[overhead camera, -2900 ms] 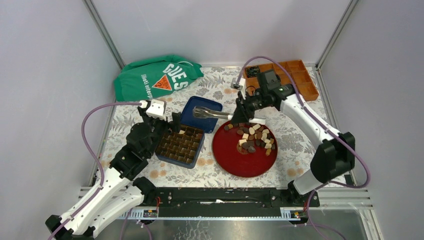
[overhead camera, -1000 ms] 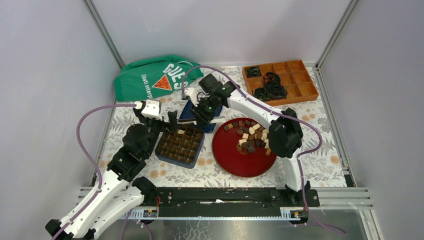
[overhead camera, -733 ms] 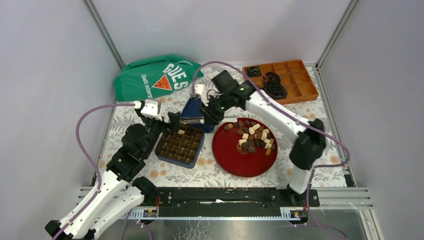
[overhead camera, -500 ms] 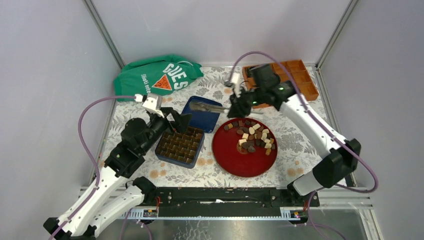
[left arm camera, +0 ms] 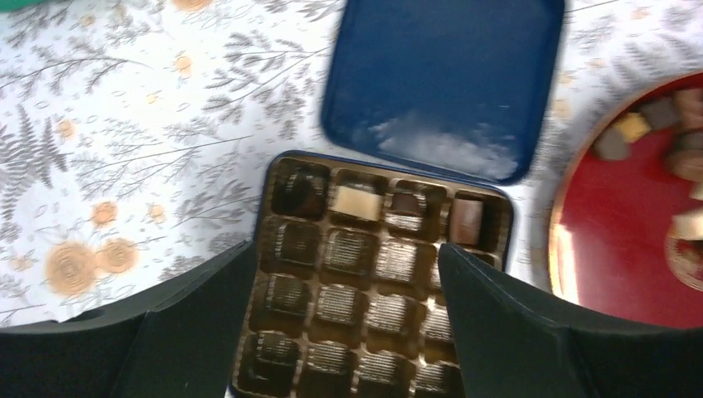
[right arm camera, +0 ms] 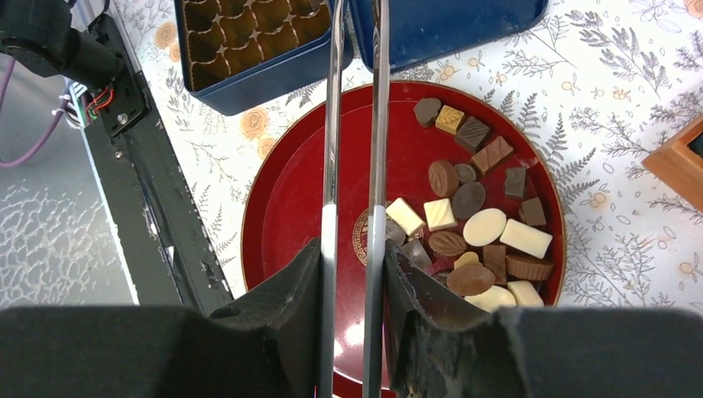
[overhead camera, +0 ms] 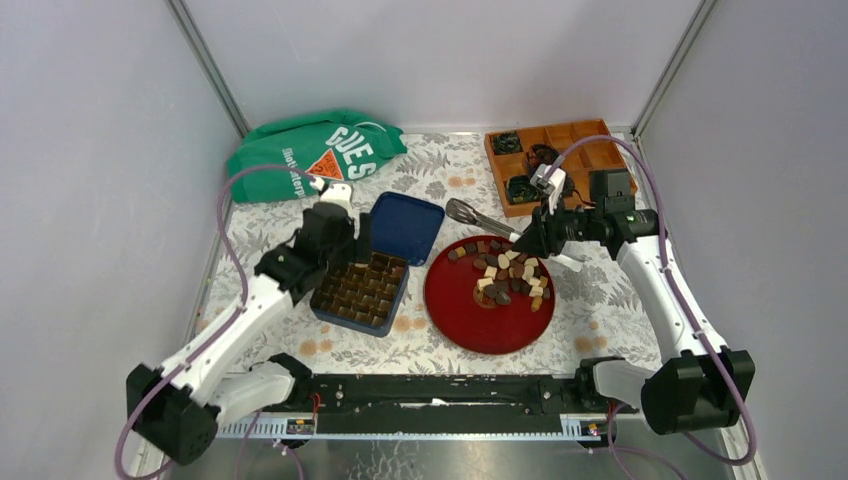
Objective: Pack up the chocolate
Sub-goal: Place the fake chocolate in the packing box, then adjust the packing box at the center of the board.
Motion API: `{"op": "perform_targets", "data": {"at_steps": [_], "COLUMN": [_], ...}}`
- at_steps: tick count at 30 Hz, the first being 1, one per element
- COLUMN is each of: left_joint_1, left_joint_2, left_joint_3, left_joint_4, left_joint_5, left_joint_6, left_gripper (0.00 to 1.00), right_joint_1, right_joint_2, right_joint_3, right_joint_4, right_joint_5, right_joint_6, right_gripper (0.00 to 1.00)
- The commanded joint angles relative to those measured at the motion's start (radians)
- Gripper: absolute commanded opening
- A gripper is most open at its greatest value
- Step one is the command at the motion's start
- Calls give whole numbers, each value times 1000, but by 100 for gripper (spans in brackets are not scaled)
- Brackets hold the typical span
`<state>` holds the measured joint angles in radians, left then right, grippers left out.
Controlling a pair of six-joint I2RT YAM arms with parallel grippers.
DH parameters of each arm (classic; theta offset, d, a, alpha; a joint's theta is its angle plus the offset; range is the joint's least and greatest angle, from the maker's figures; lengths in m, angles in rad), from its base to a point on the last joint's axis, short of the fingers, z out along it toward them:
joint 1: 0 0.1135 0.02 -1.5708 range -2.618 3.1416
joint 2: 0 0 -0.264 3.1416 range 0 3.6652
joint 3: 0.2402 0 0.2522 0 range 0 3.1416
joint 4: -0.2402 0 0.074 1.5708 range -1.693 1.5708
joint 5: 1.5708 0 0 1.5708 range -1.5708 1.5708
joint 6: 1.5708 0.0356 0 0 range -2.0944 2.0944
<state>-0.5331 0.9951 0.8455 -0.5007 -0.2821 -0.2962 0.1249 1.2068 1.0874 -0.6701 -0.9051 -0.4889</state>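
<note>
Red plate: near right of the floral mat. It carries the unpacked chocolate, roughly twenty pieces in dark brown, mid brown and cream, spread mostly over its far half; the near side is bare.
Blue box: just left of the plate, lid off. Its brown insert shows a grid of cells.
Packed pieces: four, side by side in the far row of the insert: dark, cream, dark, mid brown. Every other cell in view is empty.
Left gripper: hovers over the box with jaws wide apart and nothing between them. No contact with the insert is visible.
Lid: flat on the mat, just beyond the box, with nothing on it.
Right gripper: above the far right of the plate, jaws clamped on the handle end of the metal tongs.
Tongs, tips: out over the mat just right of the lid and beyond the plate's far rim. They run out of the wrist view, but the top view shows no piece in them.
Progress (judged): early. A small share is packed and the bulk remains on the plate.
Left to do (judged): fill the remaining cells piece by piece, then probably fit the lid.
Far edge: orange organiser with black cables at far right, green bag at far left. Neither looks to be part of the job.
</note>
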Motion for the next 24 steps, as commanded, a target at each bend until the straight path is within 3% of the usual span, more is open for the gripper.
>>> {"op": "perform_targets", "data": {"at_steps": [1, 9, 24], "left_joint_1": [129, 242, 404], "left_joint_2": [105, 234, 423], "left_joint_3": [72, 51, 98], "left_joint_4": [-63, -4, -3], "left_joint_5": [24, 152, 372], "left_joint_6": [125, 132, 160], "left_gripper": [86, 84, 48], "right_joint_1": [-56, -112, -118], "right_joint_2": [-52, -66, -77], "right_joint_3": [-56, -104, -121], "right_joint_4": [102, 122, 116], "right_joint_5": [-121, -168, -183], "right_joint_6": [12, 9, -10], "right_gripper": [35, 35, 35]}}
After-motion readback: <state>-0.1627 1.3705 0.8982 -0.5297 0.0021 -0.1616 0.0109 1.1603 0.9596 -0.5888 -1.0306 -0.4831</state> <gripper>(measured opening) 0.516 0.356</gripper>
